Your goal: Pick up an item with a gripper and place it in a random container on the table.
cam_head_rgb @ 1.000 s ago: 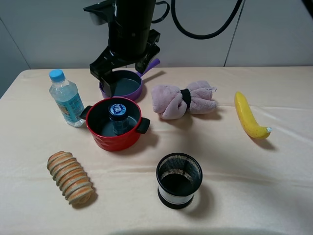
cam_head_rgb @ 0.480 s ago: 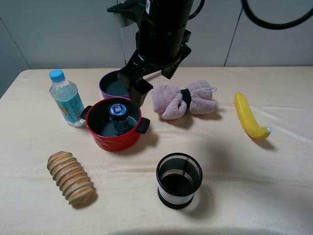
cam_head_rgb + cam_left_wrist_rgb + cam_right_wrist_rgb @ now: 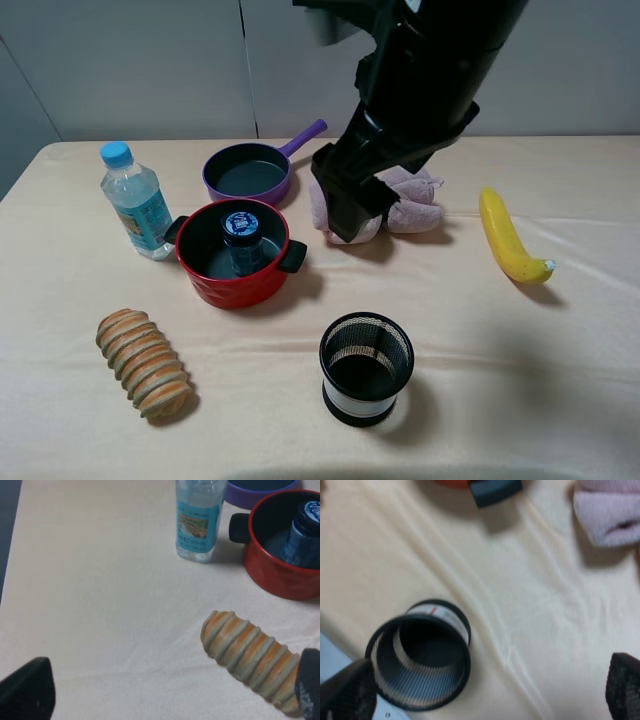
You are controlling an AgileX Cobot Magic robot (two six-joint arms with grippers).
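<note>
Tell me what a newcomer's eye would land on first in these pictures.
First comes the big black robot arm with its two-fingered gripper, hanging over the pale purple rolled towel behind the centre of the beige-clothed table. Next is the round red pot left of centre, with the small dark blue jar standing upright inside it.

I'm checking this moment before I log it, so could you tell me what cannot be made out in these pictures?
- Pink towel: its left part is hidden behind the right gripper in the high view.
- White mark on the jar lid: too small to read.
- Red pot and jar: cut off by the left wrist view's edge.
- Mesh cup: blurred in the right wrist view.
- Left gripper: only its fingertips show.
</note>
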